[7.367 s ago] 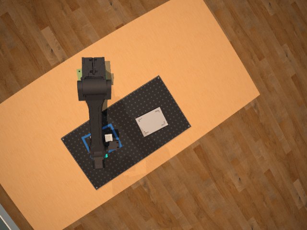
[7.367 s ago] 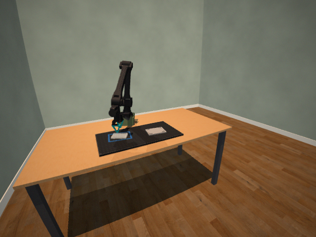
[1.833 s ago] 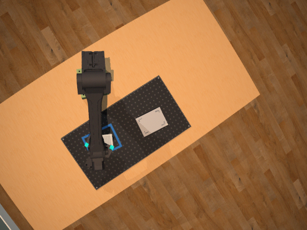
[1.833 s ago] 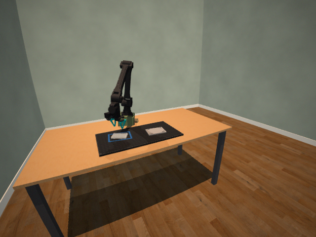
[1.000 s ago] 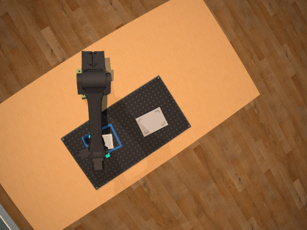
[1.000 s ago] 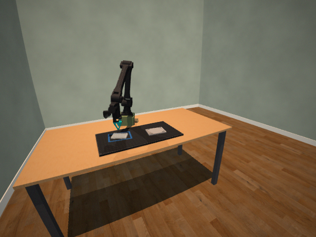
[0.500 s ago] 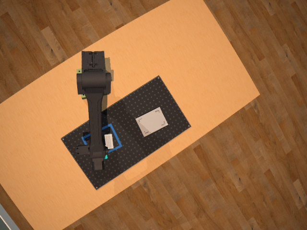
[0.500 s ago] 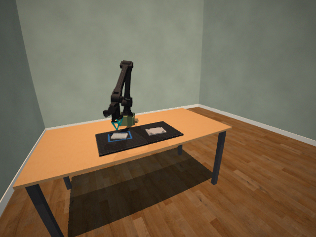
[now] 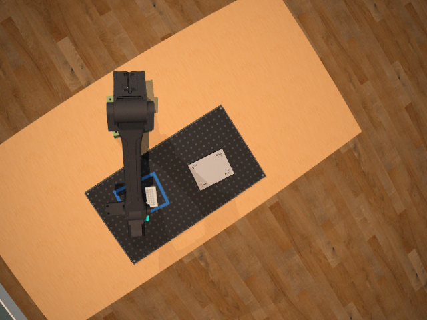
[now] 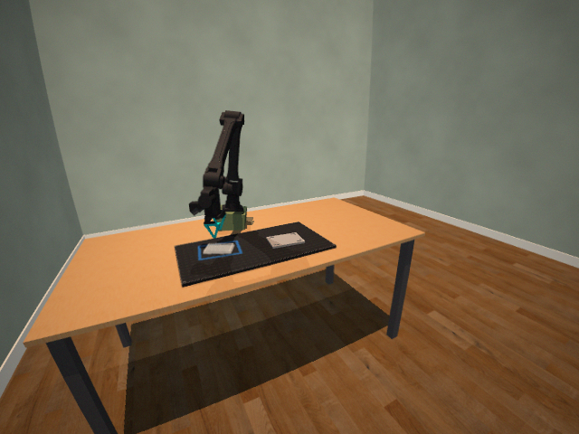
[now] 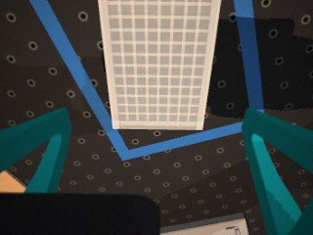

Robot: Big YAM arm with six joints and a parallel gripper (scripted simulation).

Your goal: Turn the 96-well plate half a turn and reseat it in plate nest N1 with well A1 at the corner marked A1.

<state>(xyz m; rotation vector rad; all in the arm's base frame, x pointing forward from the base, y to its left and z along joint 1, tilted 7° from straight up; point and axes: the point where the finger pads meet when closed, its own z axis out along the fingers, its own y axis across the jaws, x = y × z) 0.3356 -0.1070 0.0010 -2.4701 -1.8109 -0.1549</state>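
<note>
The white 96-well plate (image 11: 158,64) lies flat on the black deck inside the blue taped outline B1 (image 11: 122,149). It also shows in the top view (image 9: 151,197), half hidden under the arm, and in the exterior view (image 10: 218,249). My gripper (image 11: 156,117) hovers above the plate's near end with its teal fingers wide apart and nothing between them; it shows in the exterior view (image 10: 213,229) too. The plate nest N1 (image 9: 211,169) is a pale pad with corner locators to the right, with nothing on it. I cannot make out the plate's cut corner.
The black perforated deck (image 9: 175,182) lies on the orange table (image 10: 224,261). The arm's base (image 9: 129,103) stands behind the deck's left half. The arm link (image 9: 133,172) crosses over B1.
</note>
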